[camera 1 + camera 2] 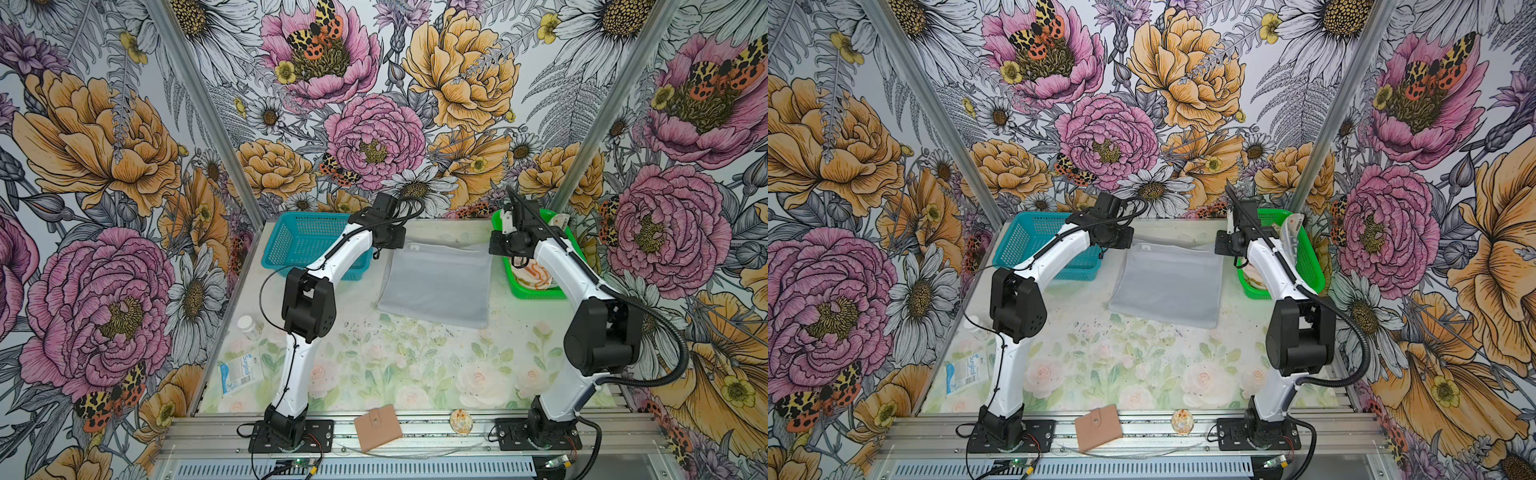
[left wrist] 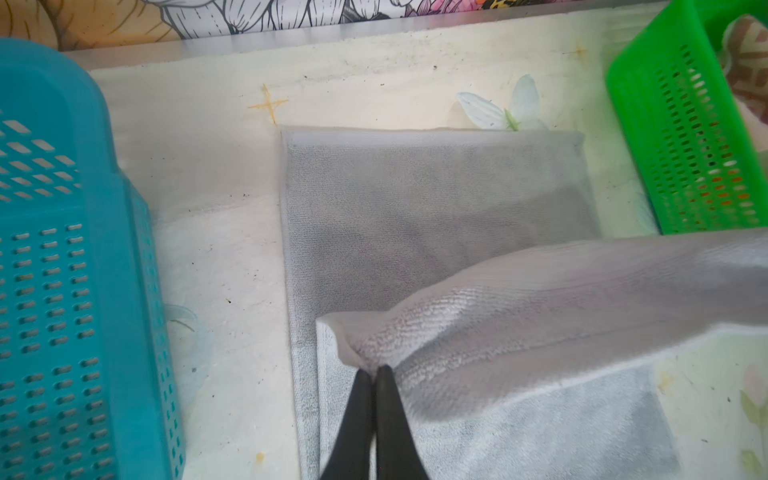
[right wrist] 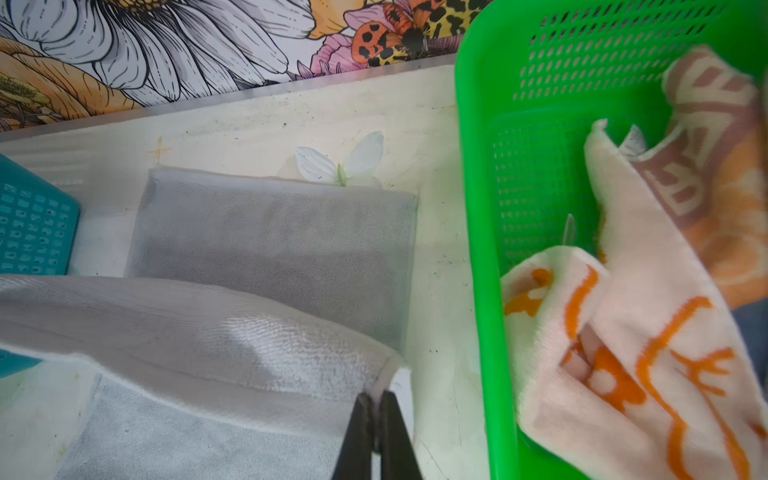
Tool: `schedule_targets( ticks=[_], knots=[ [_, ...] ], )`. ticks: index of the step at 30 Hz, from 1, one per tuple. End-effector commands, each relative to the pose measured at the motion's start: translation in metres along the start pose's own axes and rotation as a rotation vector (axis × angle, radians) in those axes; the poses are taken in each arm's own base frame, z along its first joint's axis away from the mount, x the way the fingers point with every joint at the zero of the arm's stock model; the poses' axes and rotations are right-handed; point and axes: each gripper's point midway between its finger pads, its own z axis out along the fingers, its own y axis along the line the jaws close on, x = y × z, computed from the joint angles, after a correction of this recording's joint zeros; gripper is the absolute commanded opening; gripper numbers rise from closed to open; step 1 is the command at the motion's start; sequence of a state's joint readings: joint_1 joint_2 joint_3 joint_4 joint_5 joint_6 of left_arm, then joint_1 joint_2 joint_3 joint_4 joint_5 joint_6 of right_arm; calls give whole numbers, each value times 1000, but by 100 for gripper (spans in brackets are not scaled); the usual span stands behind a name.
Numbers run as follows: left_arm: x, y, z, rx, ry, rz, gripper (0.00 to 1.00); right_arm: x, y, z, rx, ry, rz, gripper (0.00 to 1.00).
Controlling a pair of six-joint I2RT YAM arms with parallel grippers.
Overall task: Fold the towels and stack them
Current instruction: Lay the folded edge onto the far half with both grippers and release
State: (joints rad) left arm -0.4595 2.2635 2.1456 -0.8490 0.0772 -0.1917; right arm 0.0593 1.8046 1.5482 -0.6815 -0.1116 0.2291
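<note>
**A:** What do the tools have?

**B:** The left tool (image 2: 374, 374) is pinched shut on one corner of the grey towel (image 1: 436, 282), and the right tool (image 3: 376, 399) is pinched shut on the neighbouring corner. The edge between them hangs lifted over the towel's lower layer, which lies flat on the counter (image 1: 374, 365) between two baskets.

**A:** What could spoil the fold?

**B:** Each pinch takes little cloth, so I judge that pulling the tools apart could slip a corner free. If one tool lowers ahead of the other, the edges land askew.

**A:** Is anything in the way?

**B:** The green basket (image 3: 478, 208) stands just beside the right tool. It holds the orange-and-cream towel (image 3: 623, 374) and the lettered towel (image 3: 706, 166), both crumpled. The teal basket (image 2: 104, 291) is near the left tool. A sideways drift could bump either wall. The wallet (image 1: 377, 427) and the packet (image 1: 241, 372) lie well apart.
</note>
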Motion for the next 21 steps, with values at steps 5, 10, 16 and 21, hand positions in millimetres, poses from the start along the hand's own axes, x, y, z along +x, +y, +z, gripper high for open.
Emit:
schedule_targets(
  ticks=[5, 10, 16, 21],
  knots=[
    [-21, 2, -17, -68, -88, 12, 0, -21, 10, 2, -45, -56, -37, 0],
    [-31, -1, -47, -107, -170, 22, 0, -28, 9, -12, -26, -90, -37, 0],
    [-36, -2, -79, -127, -235, 2, 0, -33, 7, -23, -8, -117, -32, 0],
    [-41, 1, -78, -132, -245, -20, 0, -34, 4, -18, 10, -111, -28, 0]
  ],
)
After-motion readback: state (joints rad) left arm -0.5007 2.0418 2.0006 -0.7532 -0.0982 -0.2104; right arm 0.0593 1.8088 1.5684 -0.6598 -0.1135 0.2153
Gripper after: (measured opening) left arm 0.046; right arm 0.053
